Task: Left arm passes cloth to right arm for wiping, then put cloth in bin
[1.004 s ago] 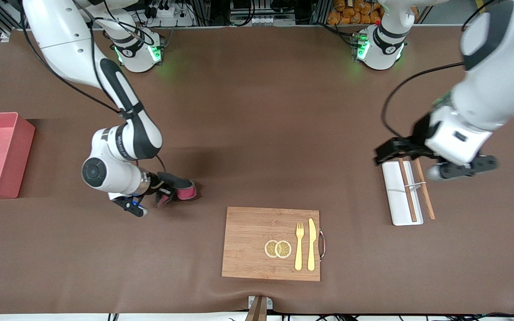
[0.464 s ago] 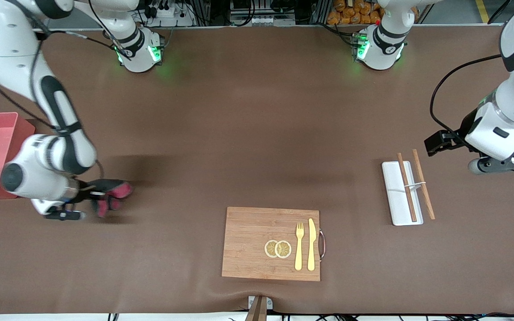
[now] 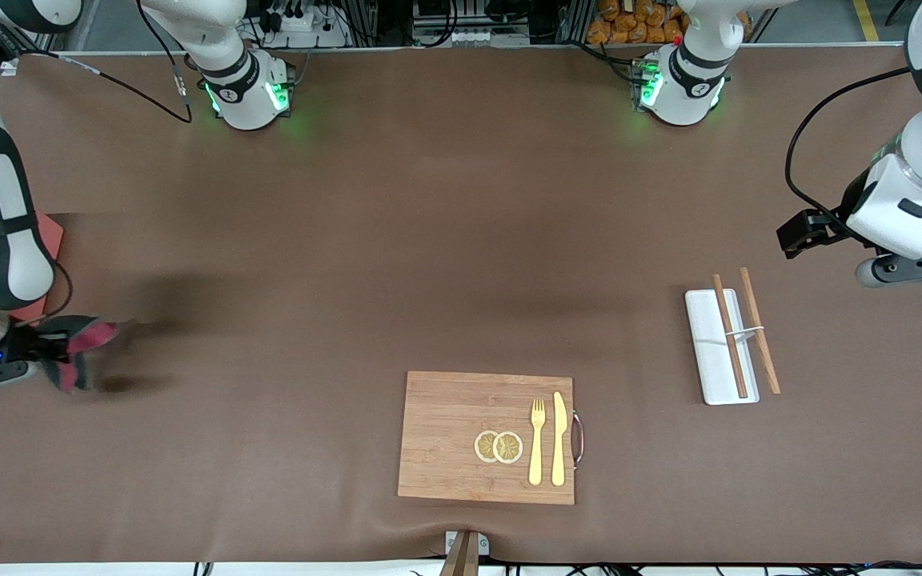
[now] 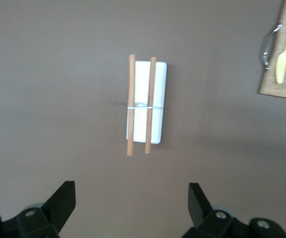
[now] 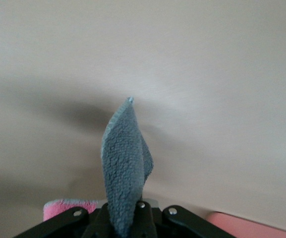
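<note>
Since half a second ago my right gripper has swung the cloth off toward the right arm's end of the table, low over the mat just beside the bin, while my left gripper waits above the table near the white tray. From my left wrist, the fingers stand spread wide over bare mat, with the tray and chopsticks ahead. From my right wrist, the fingers are clenched on the cloth, its grey side standing upright.
</note>
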Robot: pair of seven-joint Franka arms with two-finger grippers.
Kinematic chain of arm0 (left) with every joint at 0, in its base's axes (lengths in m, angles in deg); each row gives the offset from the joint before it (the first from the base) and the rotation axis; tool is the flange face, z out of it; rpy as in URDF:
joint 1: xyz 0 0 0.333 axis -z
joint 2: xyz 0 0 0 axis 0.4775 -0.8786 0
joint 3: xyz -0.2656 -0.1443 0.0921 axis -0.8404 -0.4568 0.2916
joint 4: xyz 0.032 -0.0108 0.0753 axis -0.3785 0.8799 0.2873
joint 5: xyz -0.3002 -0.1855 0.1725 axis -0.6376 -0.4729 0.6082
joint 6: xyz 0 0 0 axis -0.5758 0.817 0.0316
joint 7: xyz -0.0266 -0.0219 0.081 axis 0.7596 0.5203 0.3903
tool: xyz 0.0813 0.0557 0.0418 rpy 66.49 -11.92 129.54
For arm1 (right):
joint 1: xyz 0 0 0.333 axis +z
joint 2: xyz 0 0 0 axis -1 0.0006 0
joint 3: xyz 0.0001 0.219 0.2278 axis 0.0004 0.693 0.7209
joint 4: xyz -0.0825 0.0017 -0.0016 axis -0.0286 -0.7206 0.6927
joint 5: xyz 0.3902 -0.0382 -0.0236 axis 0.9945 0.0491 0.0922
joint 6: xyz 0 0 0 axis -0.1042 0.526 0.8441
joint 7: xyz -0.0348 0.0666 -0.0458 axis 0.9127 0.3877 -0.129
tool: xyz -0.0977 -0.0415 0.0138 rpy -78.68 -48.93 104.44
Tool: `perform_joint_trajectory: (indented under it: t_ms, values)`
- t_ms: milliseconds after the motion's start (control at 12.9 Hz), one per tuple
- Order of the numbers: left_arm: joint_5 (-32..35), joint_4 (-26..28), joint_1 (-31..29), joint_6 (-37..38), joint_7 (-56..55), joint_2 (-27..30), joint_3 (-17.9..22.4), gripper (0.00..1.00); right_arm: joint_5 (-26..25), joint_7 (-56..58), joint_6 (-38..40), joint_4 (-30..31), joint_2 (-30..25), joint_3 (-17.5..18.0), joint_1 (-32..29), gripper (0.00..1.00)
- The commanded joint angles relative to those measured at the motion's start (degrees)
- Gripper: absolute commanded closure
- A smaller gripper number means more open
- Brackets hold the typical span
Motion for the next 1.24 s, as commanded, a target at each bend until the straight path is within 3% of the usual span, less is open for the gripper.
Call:
perform_joint_trajectory:
  t_ms: [0, 309, 464, 695, 773, 1004, 1159]
  values:
    - [-9.1, 8.1, 3.5, -3.7, 5.1, 6.8, 10.5, 0.00, -5.8, -0.4, 0.6, -0.9, -0.1, 0.5, 1.5, 1.00]
    - [-10.2, 11.6, 3.5, -5.7, 6.1, 10.1, 11.4, 0.00, -4.6, -11.5, -4.5, 6.8, 1.4, 0.8, 6.0, 1.00]
    - [-10.2, 11.0, 3.5, -5.5, 6.6, 10.1, 11.5, 0.00, -4.3, -22.6, -6.5, 10.5, 1.4, 0.9, 11.4, 1.00]
    - [-10.1, 9.4, 3.3, -4.9, 5.6, 9.5, 11.0, 0.00, -4.3, -44.4, -4.9, 11.1, 1.1, 1.8, 23.0, 1.00]
    - [-10.1, 9.3, 3.2, -4.4, 6.0, 9.5, 11.0, 0.00, -4.1, -51.8, -3.7, 11.1, 0.8, 3.1, 25.9, 1.00]
    - [-9.2, 9.4, 3.4, -3.6, 5.6, 9.5, 10.8, 0.00, -2.1, -72.7, -3.4, 10.1, 0.7, 11.5, 30.7, 1.00]
    - [-9.2, 9.2, 3.3, -3.5, 5.6, 9.6, 10.9, 0.00, -2.0, -79.9, 0.5, 8.9, -2.0, 15.6, 31.8, 1.00]
